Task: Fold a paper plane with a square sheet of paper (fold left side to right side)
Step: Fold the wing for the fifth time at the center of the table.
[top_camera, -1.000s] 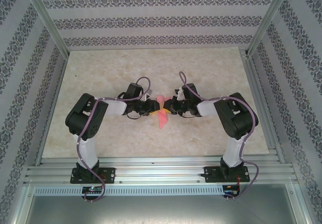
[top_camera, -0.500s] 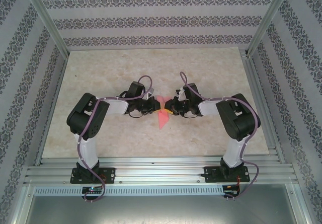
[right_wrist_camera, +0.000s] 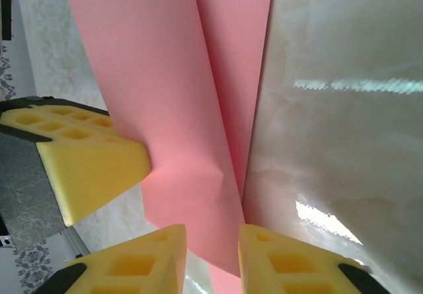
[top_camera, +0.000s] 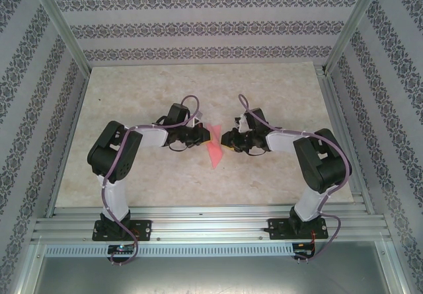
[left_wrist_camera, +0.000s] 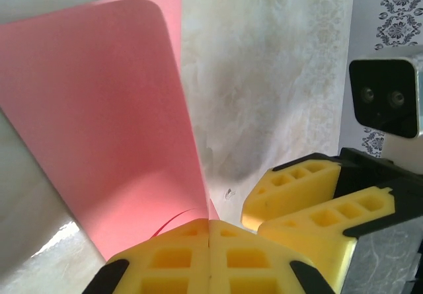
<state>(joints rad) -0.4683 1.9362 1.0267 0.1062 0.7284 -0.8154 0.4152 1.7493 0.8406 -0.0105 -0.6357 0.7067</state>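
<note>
The salmon-pink sheet of paper is folded into a slim strip with a point toward me, mid-table between the arms. My left gripper is shut on its edge. In the left wrist view the yellow fingers meet on the paper, which curves up and away. My right gripper stands just right of the sheet. In the right wrist view its jaws are apart, with the paper's lower edge lying loosely between them. The left gripper's fingertip touches the sheet's left side.
The marbled table board spreads out around the paper. Patterned walls and aluminium posts enclose it on three sides. A rail runs along the near edge by the arm bases.
My left gripper has closed onto the paper. My right gripper has opened and drawn back to the right, leaving a gap. More of the pink strip shows between the two grippers.
</note>
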